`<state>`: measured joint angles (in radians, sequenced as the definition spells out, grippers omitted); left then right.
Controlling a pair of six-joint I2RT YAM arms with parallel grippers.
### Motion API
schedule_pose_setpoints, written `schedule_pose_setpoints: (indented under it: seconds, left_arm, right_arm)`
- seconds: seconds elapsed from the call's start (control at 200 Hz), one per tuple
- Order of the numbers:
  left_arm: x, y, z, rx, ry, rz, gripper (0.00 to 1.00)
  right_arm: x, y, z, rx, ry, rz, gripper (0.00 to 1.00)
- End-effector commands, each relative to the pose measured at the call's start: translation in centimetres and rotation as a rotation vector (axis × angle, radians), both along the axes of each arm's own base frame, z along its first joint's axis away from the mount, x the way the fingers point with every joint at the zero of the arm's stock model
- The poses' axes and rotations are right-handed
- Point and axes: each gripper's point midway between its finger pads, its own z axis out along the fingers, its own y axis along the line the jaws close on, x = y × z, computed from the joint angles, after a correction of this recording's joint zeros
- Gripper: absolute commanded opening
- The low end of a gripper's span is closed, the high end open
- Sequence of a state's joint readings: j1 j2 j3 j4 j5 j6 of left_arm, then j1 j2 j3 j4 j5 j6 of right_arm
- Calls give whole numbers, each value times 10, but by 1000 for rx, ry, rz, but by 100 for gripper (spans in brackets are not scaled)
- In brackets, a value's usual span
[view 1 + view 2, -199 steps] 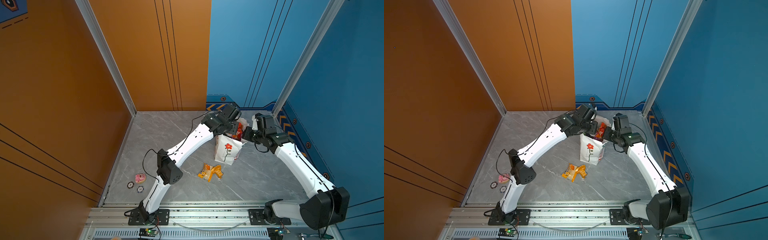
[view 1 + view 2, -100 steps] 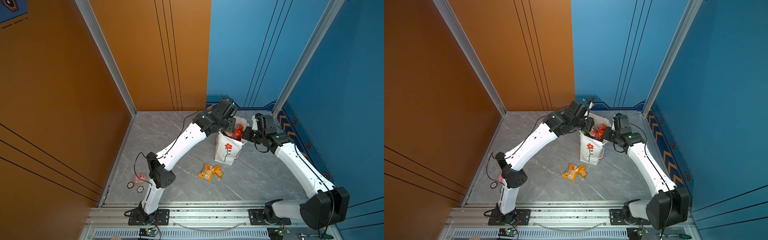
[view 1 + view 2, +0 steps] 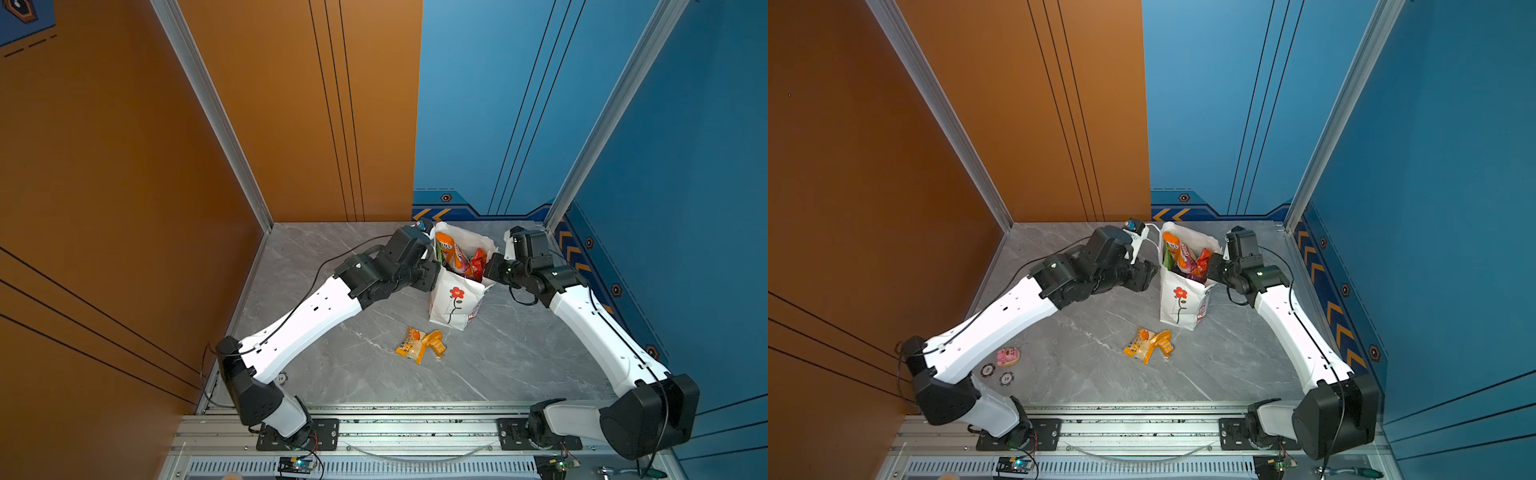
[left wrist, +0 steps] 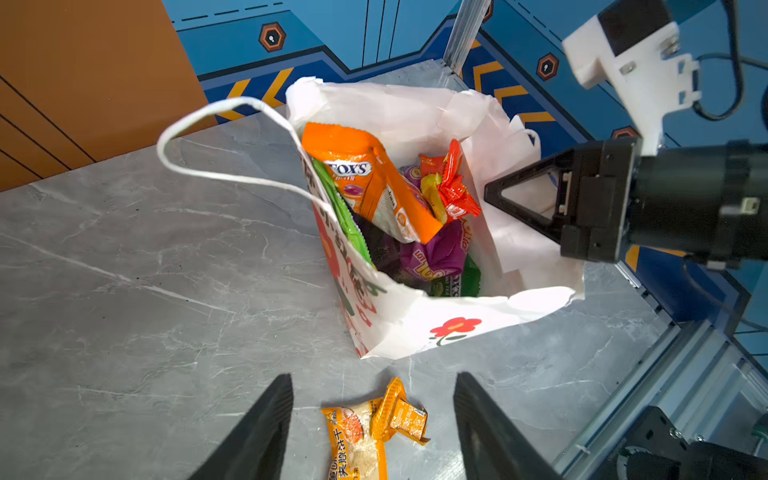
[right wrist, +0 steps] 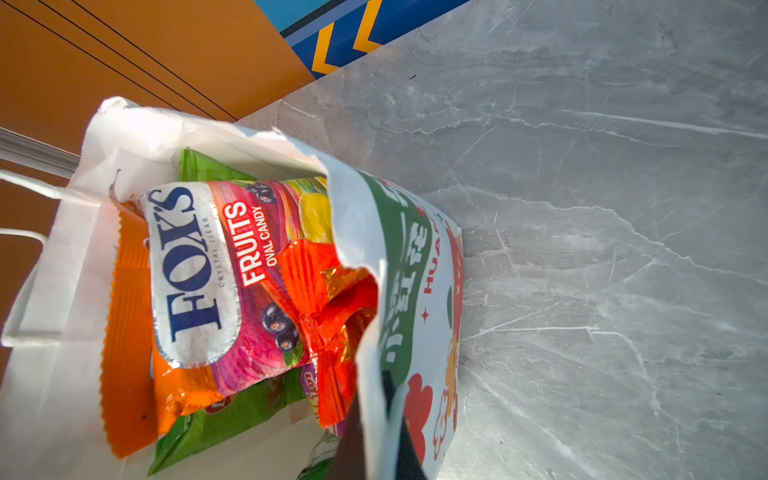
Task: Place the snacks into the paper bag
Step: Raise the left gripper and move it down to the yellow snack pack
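The white paper bag [image 3: 455, 305] [image 3: 1183, 305] [image 4: 415, 328] stands upright near the back wall, mouth open. Inside it are snacks: an orange-pink FOX'S packet [image 4: 374, 183] [image 5: 232, 270], a red-orange one [image 4: 455, 187] [image 5: 328, 291], a purple one [image 4: 436, 257] and green ones [image 5: 232, 419]. Small orange-yellow packets [image 3: 420, 344] [image 3: 1148, 345] [image 4: 370, 428] lie on the floor in front of the bag. My left gripper [image 4: 372, 376] [image 3: 1150, 275] hangs open and empty beside the bag's left side. My right gripper [image 5: 384, 386] [image 4: 494, 193] [image 3: 490, 268] is shut on the bag's right wall at the rim.
A pink toy [image 3: 1008, 356] and two poker chips [image 3: 988, 369] lie at the front left by the left arm's base. The bag's cord handle [image 4: 216, 108] loops out toward the left gripper. Orange and blue walls close the floor on three sides; a metal rail [image 3: 415, 428] runs along the front.
My left gripper has pulled back from over the bag's mouth to its left side and opened wider. The FOX'S packet now stands in the bag. The right gripper has stayed put.
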<state>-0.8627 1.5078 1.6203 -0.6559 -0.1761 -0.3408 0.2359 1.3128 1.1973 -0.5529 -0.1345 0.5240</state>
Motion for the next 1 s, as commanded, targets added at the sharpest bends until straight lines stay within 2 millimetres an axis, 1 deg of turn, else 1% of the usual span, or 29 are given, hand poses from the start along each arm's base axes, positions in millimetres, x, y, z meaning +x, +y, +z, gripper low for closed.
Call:
schedule_pose_setpoints:
  seconds: [0.0, 0.04, 0.05, 0.11, 0.205, 0.275, 0.345, 0.46, 0.601, 0.696, 0.841, 0.996]
  left_arm:
    - [5, 13, 17, -101, -87, 41, 65]
    - [3, 20, 14, -98, -95, 53, 66]
    - [3, 22, 10, -91, -91, 57, 66]
    - [0, 31, 1, -80, -93, 73, 68]
    - [-2, 42, -25, -72, -45, 91, 72]
    - [-6, 44, -46, -77, 21, 88, 72]
    - [-12, 42, -68, -69, 85, 71, 72]
    - [-23, 43, -111, -15, 192, 64, 72]
    - [-35, 46, -159, 50, 312, 55, 73]
    - [-43, 48, -186, 94, 386, 48, 73]
    - [-52, 45, -218, 141, 471, 31, 72]
    - [-58, 40, -239, 186, 515, 13, 74]
  right_arm:
    - [-10, 5, 2, 8, 7, 25, 4]
    - [-10, 4, 2, 6, 8, 24, 4]
    - [-9, 4, 2, 5, 8, 24, 4]
    - [-10, 4, 2, 5, 9, 23, 4]
    - [-10, 3, 1, 1, 10, 21, 4]
    - [-10, 2, 0, -1, 13, 19, 4]
    - [-10, 2, -1, -3, 16, 20, 4]
    - [-11, 2, -3, -7, 22, 20, 4]
    - [-13, 1, -8, -11, 33, 19, 4]
    - [-14, 0, -10, -13, 36, 17, 4]
    - [-15, 0, -12, -14, 43, 17, 4]
    - [-17, 0, -12, -15, 43, 16, 4]
